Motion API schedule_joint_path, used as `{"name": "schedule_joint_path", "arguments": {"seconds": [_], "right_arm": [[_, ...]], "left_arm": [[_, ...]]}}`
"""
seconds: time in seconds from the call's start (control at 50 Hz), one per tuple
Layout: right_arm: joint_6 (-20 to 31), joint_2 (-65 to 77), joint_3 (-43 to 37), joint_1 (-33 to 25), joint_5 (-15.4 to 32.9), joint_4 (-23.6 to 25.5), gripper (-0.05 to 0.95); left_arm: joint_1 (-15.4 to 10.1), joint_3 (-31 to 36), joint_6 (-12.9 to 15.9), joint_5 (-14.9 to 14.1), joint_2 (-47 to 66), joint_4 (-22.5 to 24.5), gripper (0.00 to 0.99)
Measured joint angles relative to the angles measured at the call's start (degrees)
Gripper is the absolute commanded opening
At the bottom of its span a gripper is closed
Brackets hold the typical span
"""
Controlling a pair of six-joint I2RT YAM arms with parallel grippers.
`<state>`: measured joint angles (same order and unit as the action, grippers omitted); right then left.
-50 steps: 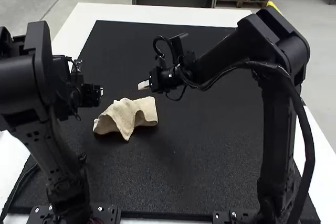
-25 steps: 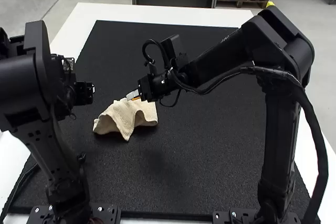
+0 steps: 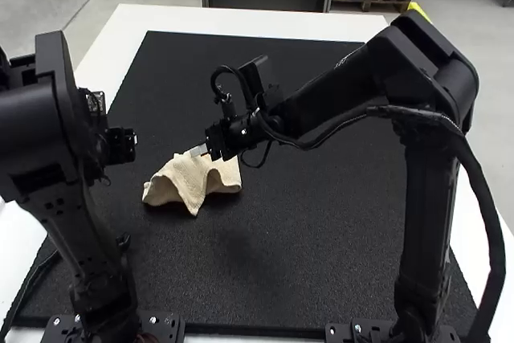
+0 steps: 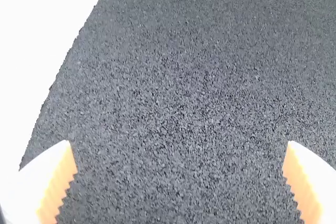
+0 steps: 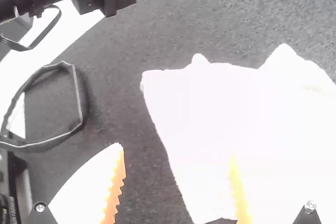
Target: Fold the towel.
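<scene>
In the high view, hovers with the right gripper (image 3: 197, 150) at the far edge of the towel (image 3: 189, 181); cannot tell whether touching the cloth or just above. In the right wrist view, stands well open at the right gripper (image 5: 176, 151), with one white finger (image 5: 86, 187) over the dark mat (image 3: 289, 238) just beside the towel's edge and the other, with its orange pad (image 5: 239, 190), in front of the cloth.

Beneath, lies on the mat with the towel, left of the middle, partly bunched. Rises there in uneven folds, hangs with one pointed corner toward the near side, and flattens somewhat toward the right arm (image 3: 426, 214). Leaves a hollow under the near edge beside that corner.

Farther out, hangs with the left gripper (image 3: 124, 144) above the mat, apart from the towel, past its left end. In the left wrist view, spreads very wide at the left gripper (image 4: 179, 142), with both fingers over the mat.

Outward again, borders the mat with the white table (image 3: 241, 22). Loops a black cable (image 3: 491, 238) along the right arm and down beside it. Stands at the near left with the left arm (image 3: 80, 230).
</scene>
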<state>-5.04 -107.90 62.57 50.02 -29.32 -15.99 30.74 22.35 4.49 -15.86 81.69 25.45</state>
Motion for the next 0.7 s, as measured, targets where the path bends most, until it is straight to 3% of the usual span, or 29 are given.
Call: {"name": "schedule_joint_path", "arguments": {"seconds": [0.24, 0.46, 0.54, 0.7], "right_arm": [[1.7, 0.0, 0.0, -1.2, 1.7, -1.2, 0.49], [1.0, 0.0, -0.4, -12.2, 1.5, -1.7, 0.49], [0.6, 0.0, -1.6, -15.6, 0.9, -1.7, 0.49], [-0.3, 0.0, -5.6, -22.0, -1.7, -1.7, 0.49]], "left_arm": [[0.0, 0.4, 2.6, -2.5, -6.1, -13.8, 0.957], [-0.6, 4.0, 9.5, -5.0, -19.5, -23.0, 0.957], [-2.7, 4.9, 12.1, -5.6, -22.7, -28.1, 0.957], [-9.5, 5.6, 16.1, -6.5, -24.7, -35.1, 0.956]]}}
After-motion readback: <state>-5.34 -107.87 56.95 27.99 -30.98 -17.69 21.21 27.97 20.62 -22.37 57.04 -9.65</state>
